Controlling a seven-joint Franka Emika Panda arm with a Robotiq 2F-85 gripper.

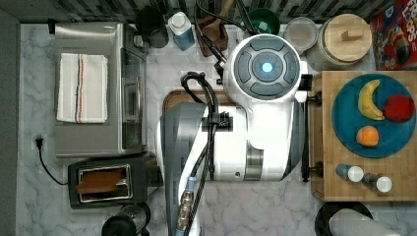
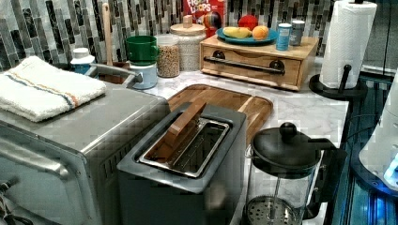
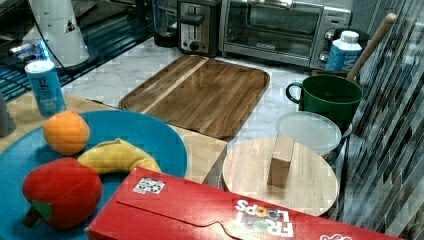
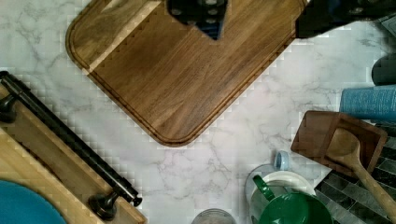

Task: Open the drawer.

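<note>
Drawer [image 2: 251,65] sits closed; gripper [image 4: 201,14], fingers part open, hovers above cutting board [image 4: 182,70]. Next: reach black handle [image 4: 65,140].

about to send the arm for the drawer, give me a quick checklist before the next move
1. Drawer shut, front flush with the box: ok, nothing opened yet.
2. Handle bare, nothing lying on or against it: ok.
3. Counter in front of the drawer free for it to slide out: ok, bare marble there in the wrist view; the cutting board lies apart from the handle.
4. Gripper at the handle: not ok, it hangs over the cutting board, away from the bar.
5. Fingers open enough for the bar: ok.
6. Plate with fruit sits wholly on the box top: ok.
</note>
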